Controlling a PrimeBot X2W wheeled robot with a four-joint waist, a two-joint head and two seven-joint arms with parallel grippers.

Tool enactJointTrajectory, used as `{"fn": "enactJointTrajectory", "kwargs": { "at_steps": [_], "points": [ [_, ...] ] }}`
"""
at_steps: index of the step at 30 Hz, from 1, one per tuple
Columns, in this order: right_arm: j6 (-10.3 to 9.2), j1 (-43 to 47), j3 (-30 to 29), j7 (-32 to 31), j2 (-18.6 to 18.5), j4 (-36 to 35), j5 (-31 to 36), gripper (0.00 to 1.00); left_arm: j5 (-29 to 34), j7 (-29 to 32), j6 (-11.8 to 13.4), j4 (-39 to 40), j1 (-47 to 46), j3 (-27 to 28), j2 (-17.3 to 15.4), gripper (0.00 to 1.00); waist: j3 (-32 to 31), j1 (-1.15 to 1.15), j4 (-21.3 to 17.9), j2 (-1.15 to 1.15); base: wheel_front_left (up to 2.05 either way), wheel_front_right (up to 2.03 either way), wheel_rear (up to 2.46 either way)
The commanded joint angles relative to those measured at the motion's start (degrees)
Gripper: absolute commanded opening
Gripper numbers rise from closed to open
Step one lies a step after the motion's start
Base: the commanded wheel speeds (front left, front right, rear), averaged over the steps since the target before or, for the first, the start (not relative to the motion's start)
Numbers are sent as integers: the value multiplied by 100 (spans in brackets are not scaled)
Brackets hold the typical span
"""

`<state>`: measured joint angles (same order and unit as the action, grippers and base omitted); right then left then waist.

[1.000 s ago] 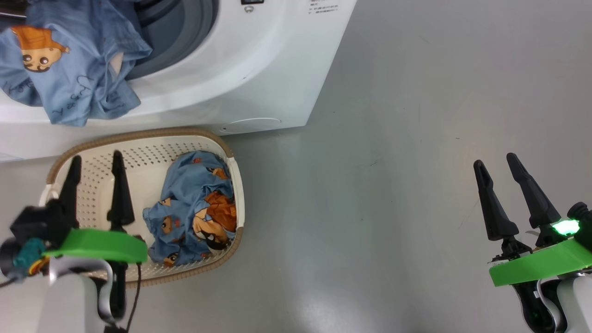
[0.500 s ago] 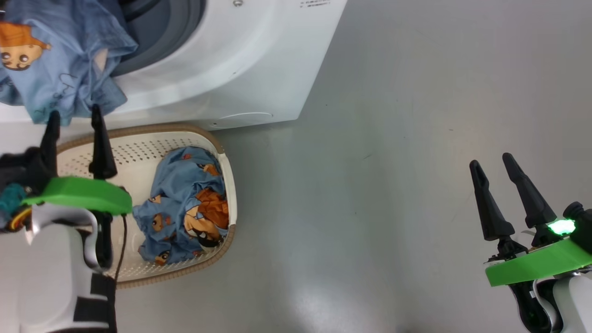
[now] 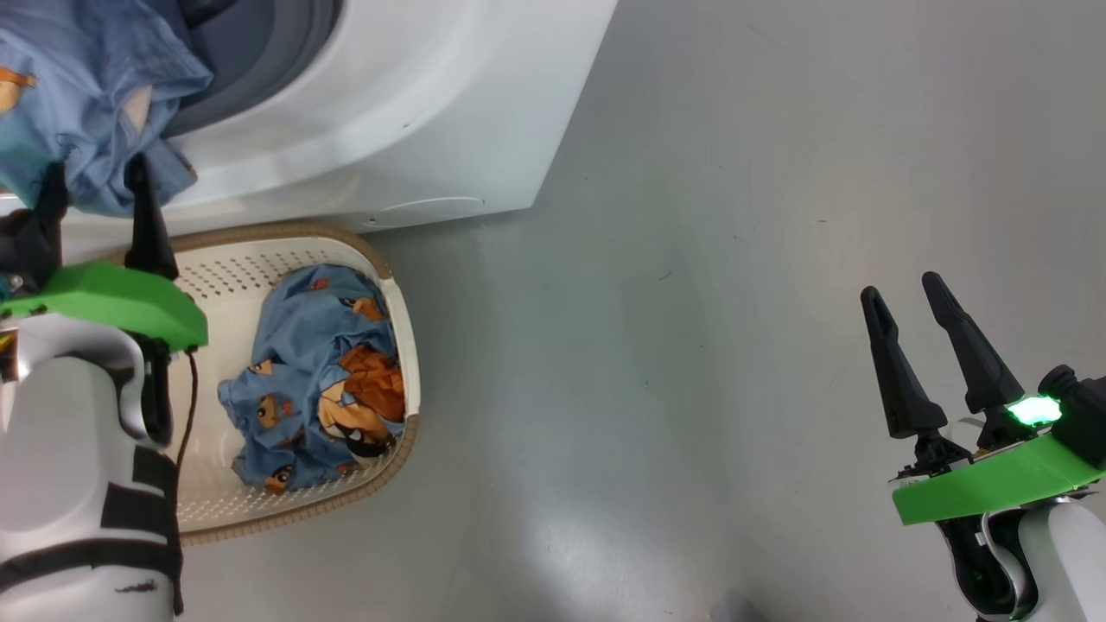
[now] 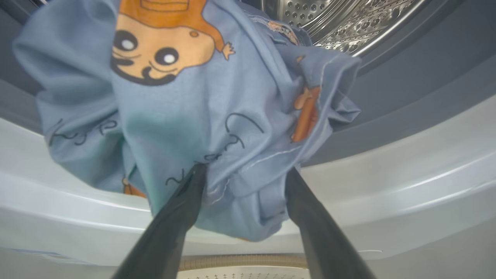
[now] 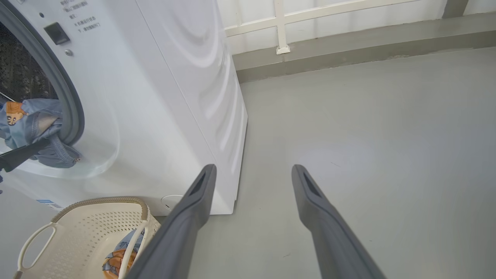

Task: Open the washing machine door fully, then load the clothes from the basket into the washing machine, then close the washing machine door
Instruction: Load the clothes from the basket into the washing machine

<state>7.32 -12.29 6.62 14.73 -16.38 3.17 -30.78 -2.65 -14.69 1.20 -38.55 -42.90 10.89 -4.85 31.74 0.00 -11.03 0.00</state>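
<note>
1. Since a second ago, the left gripper [image 3: 93, 168] has gone across from over the basket [image 3: 276, 228] to the blue bundle [image 3: 86, 78] that hangs out of the washer [image 3: 415, 104]. The camera has turned too, so the whole head view has slid to the left.
2. The left jaws are wide open. In the left wrist view, the low end of the blue bundle hangs between the two fingers [image 4: 170, 224]. The tips reach the cloth, but they do not pinch it.
3. That bundle lies over the grey ring [image 4: 407, 81] of the washer's mouth, part in and part out. Behind it is the shiny drum [image 4: 348, 23] with its many holes.
4. The other bundle [image 3: 320, 380] sits in the basket, at its right end.
5. The basket stands on the floor [image 3: 734, 259], just in front of the washer.
6. The right gripper [image 3: 900, 287] hangs over bare floor, well apart from the washer and the basket. Its jaws are wide open too, and they hold nothing.
</note>
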Motion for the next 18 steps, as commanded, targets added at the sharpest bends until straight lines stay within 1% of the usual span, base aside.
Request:
{"fn": "enactJointTrajectory", "kwargs": {
  "at_steps": [1, 2, 3, 4, 6, 7, 12, 18],
  "points": [
    [17, 5, 106, 27, -67, -136, 34, 100, 118, -30, 56, -51, -140, 97, -264, 100, 31, 0, -28, 0, 0, 0, 0],
    [17, -1, 107, 27, -66, -138, 34, 100, 129, -30, 59, -116, -192, 88, -287, 89, 40, 0, -35, 0, 0, 0, 0],
    [17, -1, 107, 27, -66, -138, 34, 100, 129, -30, 59, -116, -192, 88, -287, 89, 40, 0, -35, 0, 0, 0, 0],
    [17, -8, 109, 27, -64, -141, 33, 100, 132, -30, 60, -172, -241, 84, -308, 65, 50, 0, -42, 0, 0, 0, 0],
    [17, -18, 112, 27, -63, -149, 34, 100, 136, -30, 65, -262, -326, 76, -340, 10, 66, 0, -48, 0, 0, 0, 0],
    [17, -20, 107, 27, -62, -152, 35, 100, 136, -30, 69, -293, -362, 72, -349, 0, 72, 0, -47, 0, 0, 0, 0],
    [17, -23, 66, 27, -46, -157, 38, 100, 80, -30, 78, -120, -439, 100, -330, 0, 88, 0, -20, 0, 0, 0, 0],
    [17, -26, 55, 27, 11, -166, 35, 100, 50, -30, 38, 644, -344, 85, -183, 0, 107, 0, 39, 0, 0, 0, 0]
  ]
}}
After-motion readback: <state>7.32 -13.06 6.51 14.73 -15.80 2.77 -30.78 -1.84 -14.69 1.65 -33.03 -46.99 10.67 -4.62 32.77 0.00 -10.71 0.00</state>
